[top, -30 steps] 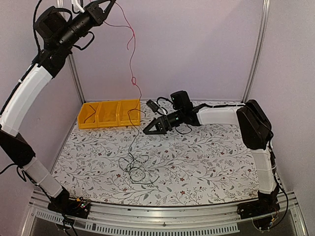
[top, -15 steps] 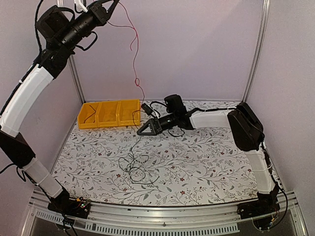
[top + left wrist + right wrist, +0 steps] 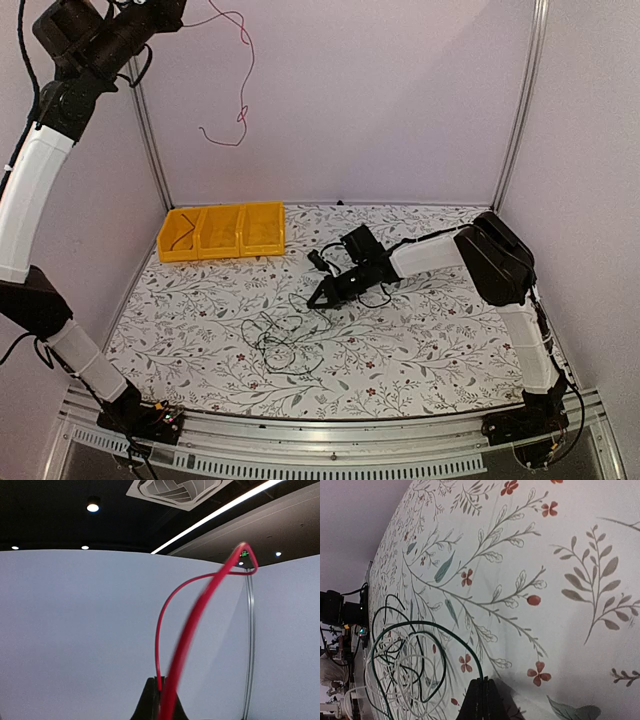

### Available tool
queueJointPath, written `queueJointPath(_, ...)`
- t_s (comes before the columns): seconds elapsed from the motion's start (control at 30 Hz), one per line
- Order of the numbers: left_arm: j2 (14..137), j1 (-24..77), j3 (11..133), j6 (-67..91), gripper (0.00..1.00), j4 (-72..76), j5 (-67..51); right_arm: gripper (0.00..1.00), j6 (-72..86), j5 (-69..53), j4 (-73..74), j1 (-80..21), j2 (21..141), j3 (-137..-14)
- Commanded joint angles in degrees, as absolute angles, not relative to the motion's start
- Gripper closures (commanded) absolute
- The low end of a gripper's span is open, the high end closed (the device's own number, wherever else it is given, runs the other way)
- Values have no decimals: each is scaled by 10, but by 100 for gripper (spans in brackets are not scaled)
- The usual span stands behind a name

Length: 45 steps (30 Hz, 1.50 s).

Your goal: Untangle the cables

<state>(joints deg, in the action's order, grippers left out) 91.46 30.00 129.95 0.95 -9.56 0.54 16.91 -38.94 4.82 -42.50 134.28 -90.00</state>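
Observation:
My left gripper (image 3: 172, 12) is raised to the top left corner and shut on the red cable (image 3: 241, 116), which dangles free in the air against the back wall. In the left wrist view the closed fingers (image 3: 152, 702) pinch the red cable (image 3: 159, 645) as it loops upward. My right gripper (image 3: 319, 302) is low on the table, shut on a dark cable (image 3: 445, 630) that arcs out from its tips (image 3: 480, 690). That cable runs into the tangle of dark and pale cables (image 3: 278, 345), which shows at the lower left of the right wrist view as a tangle (image 3: 400, 670).
Three yellow bins (image 3: 222, 232) stand in a row at the back left of the floral tablecloth (image 3: 440, 340). Metal frame posts (image 3: 520, 110) rise at the back corners. The right arm's thick black cabling (image 3: 372, 292) loops beside its wrist.
The left arm swung higher and left, and the red cable came out of the pile and now hangs free. The right gripper moved nearer, down to the table, and closed on a dark cable.

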Motion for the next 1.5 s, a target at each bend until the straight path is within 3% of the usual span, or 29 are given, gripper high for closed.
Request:
queueJointPath(0.0, 911, 251, 1258, -26, 100, -183, 99, 100, 87, -326, 97, -408, 1291, -887)
queueJointPath(0.03, 901, 238, 1225, -15, 100, -173, 93, 99, 74, -334, 100, -406, 1283, -887)
queueJointPath(0.13, 877, 192, 1140, 29, 100, -156, 66, 56, 30, -356, 121, -405, 1253, -901)
queueJointPath(0.2, 866, 175, 1090, 32, 100, -141, 63, 37, -21, -358, 140, -402, 1223, -911)
queueJointPath(0.37, 845, 142, 983, 25, 100, -91, 64, 18, -135, -373, 223, -375, 1131, -923)
queueJointPath(0.6, 863, 96, 949, -10, 100, -65, 69, 11, -274, -344, 388, -340, 1031, -925)
queueJointPath(1.0, 920, 27, 974, -22, 100, -51, 66, 7, -340, -302, 433, -327, 912, -819)
queueJointPath(1.17, 932, 8, 968, -12, 100, -39, 59, 6, -347, -365, 433, -334, 931, -826)
queueJointPath(1.33, 952, 0, 964, -12, 100, -21, 59, 6, -390, -180, 386, -404, 1000, -808)
queueJointPath(1.47, 984, -23, 968, -8, 100, -9, 53, 6, -382, -134, 391, -411, 1068, -848)
